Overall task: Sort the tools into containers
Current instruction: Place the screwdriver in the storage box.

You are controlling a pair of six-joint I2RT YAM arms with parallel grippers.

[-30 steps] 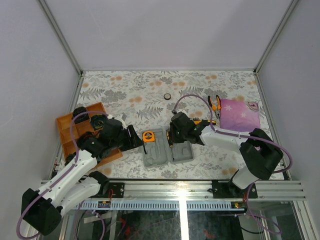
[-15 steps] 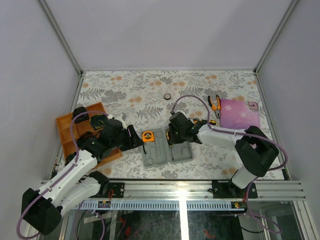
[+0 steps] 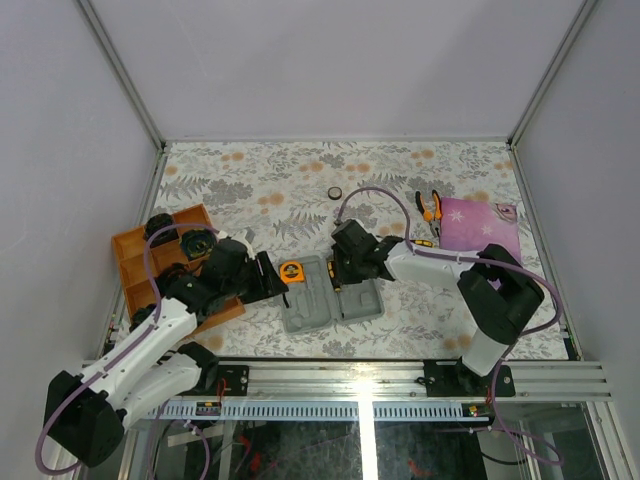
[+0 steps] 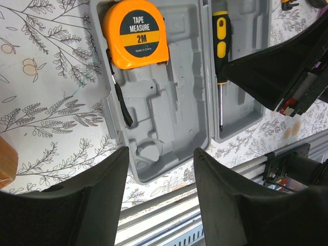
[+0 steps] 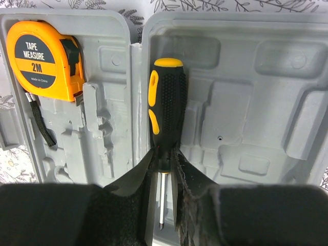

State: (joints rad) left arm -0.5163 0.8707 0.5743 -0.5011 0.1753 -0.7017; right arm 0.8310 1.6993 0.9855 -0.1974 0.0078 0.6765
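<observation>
The grey tool case point(image 3: 345, 305) lies open near the front edge. The orange tape measure point(image 4: 136, 33) sits in the far corner of its left half point(image 4: 169, 107). My right gripper point(image 5: 165, 156) is shut on the neck of the black-and-yellow screwdriver point(image 5: 166, 110), which lies along the hinge side of the right half point(image 5: 241, 102). My left gripper point(image 4: 161, 151) is open and empty, above the left edge of the left half. The orange-and-black pliers point(image 3: 430, 206) and the small black tape ring point(image 3: 334, 193) lie farther back on the table.
An orange wooden tray point(image 3: 140, 262) stands at the left under my left arm. A purple star-patterned cloth point(image 3: 480, 228) lies at the right. A small black-and-orange thing point(image 3: 422, 243) shows beside my right arm. The metal rail point(image 3: 360, 375) runs along the front.
My right gripper has shifted slightly left with the screwdriver, over the case. The case and tape measure have nudged a little left. My left arm has barely moved.
</observation>
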